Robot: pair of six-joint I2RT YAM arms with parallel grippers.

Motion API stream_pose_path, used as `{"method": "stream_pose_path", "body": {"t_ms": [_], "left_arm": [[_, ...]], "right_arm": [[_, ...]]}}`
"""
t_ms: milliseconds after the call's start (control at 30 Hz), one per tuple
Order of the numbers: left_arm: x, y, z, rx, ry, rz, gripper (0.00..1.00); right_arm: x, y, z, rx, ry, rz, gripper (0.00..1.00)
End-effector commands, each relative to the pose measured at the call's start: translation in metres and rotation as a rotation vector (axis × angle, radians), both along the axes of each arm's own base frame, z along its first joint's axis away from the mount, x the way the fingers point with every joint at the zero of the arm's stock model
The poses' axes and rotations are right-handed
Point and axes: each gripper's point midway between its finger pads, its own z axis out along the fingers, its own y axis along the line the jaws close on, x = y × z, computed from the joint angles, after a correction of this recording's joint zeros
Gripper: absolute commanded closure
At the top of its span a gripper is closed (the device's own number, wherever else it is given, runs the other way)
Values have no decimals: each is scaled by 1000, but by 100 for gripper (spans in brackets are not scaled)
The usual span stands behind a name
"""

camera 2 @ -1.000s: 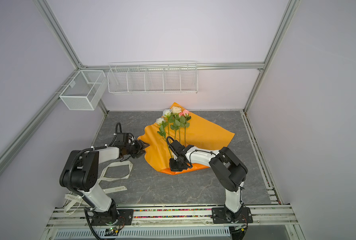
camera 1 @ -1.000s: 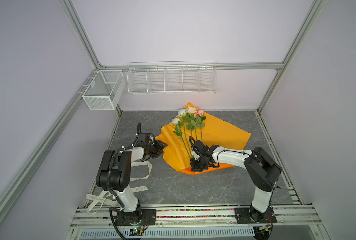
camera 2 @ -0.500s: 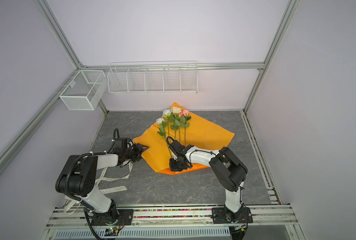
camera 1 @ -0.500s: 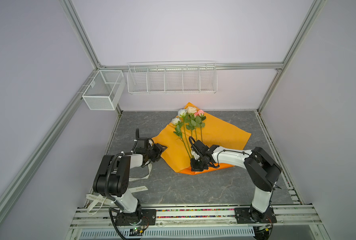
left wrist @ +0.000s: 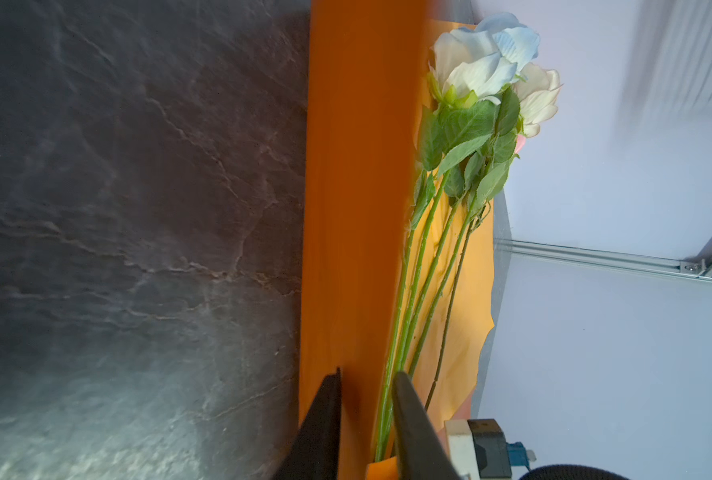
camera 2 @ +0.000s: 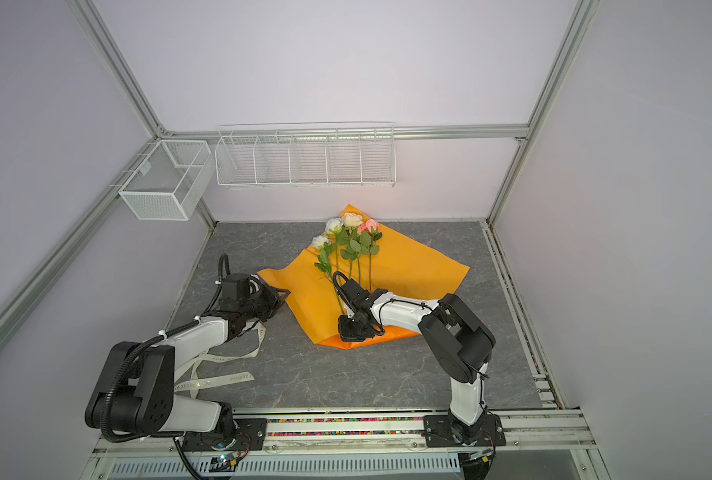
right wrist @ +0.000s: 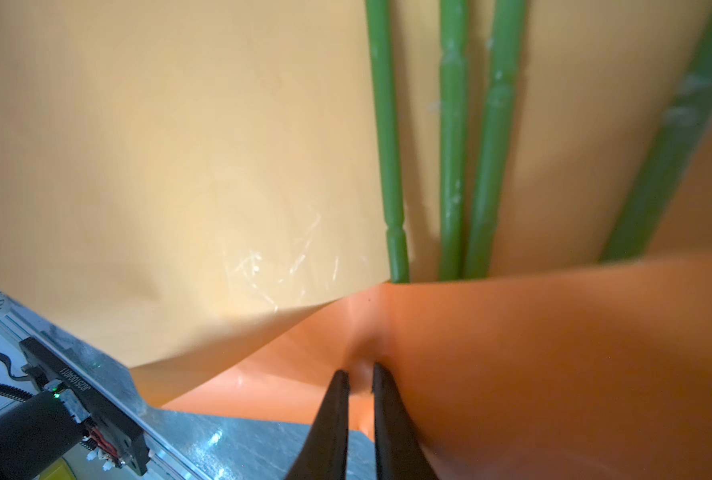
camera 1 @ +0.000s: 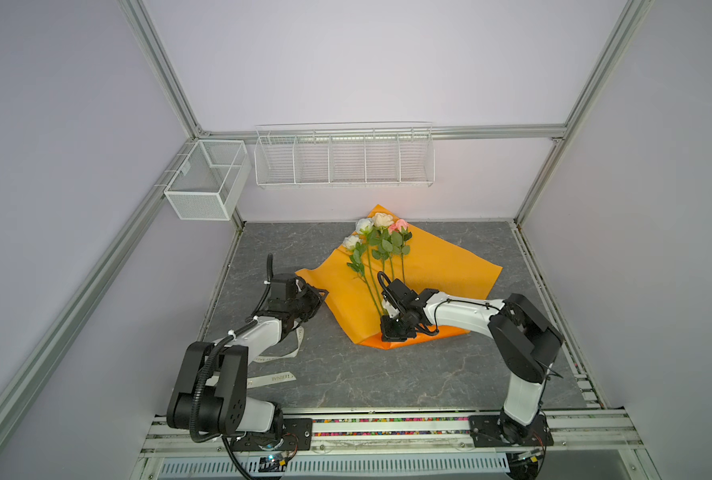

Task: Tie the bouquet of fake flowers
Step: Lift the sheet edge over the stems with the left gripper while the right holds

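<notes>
**Both grippers pinch the orange paper under the roses**

The grey stone-patterned table [camera 1: 387, 374] fills the floor of the cell. On the back wall at 12 o'clock hangs a long white wire rack [camera 1: 344, 160]. A white mesh basket [camera 1: 204, 183] is fixed at about 10 o'clock.

The orange paper [camera 1: 441, 266] lies spread over the table's middle, reaching toward 3 o'clock, with its 6 o'clock corner folded up. The bouquet of fake flowers [camera 1: 381, 245] lies on that paper at the table's centre. Its white, cream and pink blooms point to 12 o'clock. The green stems run toward 6 o'clock, where their ends slip under the folded flap.

A cream ribbon [camera 1: 277, 377] with printed lettering lies loosely at 7 o'clock, partly under the left arm and clear of the paper.

The left gripper [camera 1: 320, 296] sits at the paper's 9 o'clock corner. Its jaws are narrow, and the raised paper edge runs between its fingers [left wrist: 408, 415]. The right gripper [camera 1: 391, 334] is at the 6 o'clock corner, jaws nearly together. It pinches the flap, which puckers at its fingertips [right wrist: 337, 399], just beside the stem ends.
</notes>
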Motion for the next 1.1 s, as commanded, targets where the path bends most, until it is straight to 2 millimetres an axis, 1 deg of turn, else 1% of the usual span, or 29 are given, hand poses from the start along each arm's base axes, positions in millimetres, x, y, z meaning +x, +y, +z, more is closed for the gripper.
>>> {"method": "stream_pose_path", "body": {"t_ms": [0,67,100,233,300,400,467,533,633,733,833,900,1067], "left_arm": [[1,-5,-8,42,42,-17,82],[1,-9,-8,56,47,-25,90],[1,-10,-6,65,46,-27,91],[5,-15,8,98,16,-50,100],[6,-16,15,113,3,-67,100],[7,-18,25,140,-13,-85,100],[7,-21,31,145,-24,-95,100],[8,-27,39,126,-49,-115,100],[8,-36,48,119,-67,-136,100],[9,-40,52,121,-72,-145,100],[9,-45,63,132,-99,-163,100],[10,-53,70,131,-119,-191,100],[14,-82,88,117,-149,-256,100]], "right_arm": [[8,-1,9,7,-13,-25,82],[9,-2,12,11,-20,-29,82],[10,-3,13,15,-23,-30,81],[13,-3,28,46,-55,-32,77],[15,-7,37,55,-82,-41,74],[17,-24,40,20,-92,-75,73],[17,-34,38,15,-90,-89,73],[14,-39,33,14,-70,-88,75],[7,-39,24,14,-39,-66,80],[5,-45,13,-13,-22,-69,82],[5,-46,7,-29,-19,-66,82],[5,-45,3,-26,-9,-57,82],[6,-44,-5,-20,10,-55,82]]}}
